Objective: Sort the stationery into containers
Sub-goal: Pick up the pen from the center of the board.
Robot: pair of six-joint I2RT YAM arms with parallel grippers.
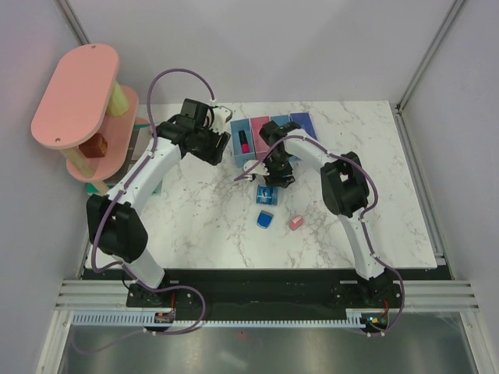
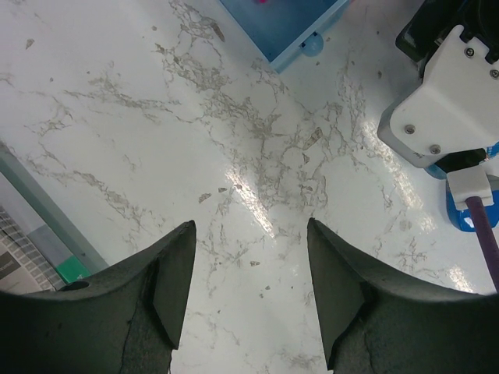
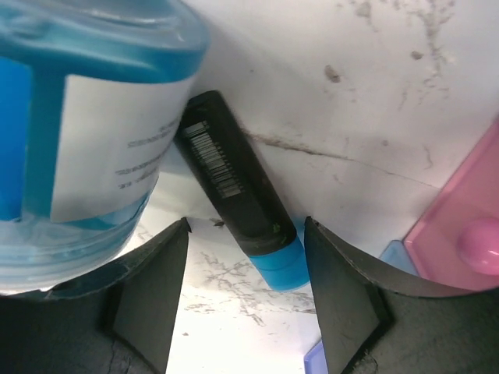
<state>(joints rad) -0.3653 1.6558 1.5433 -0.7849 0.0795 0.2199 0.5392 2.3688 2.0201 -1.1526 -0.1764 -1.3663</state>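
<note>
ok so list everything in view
bins: four, light blue, pink, light blue, purple-blue, row at far side
pink-capped marker: one, black, in leftmost bin
blue-capped marker: one, black, on table near bins
roll: one, blue, beside that marker
wedge block: one, blue, mid table
eraser: one, pink, beside wedge block
shelf tower: one, pink, far left
table: one, white marble
left end effector: one, black, open over bare table
right end effector: one, black, open around blue-capped marker
</note>
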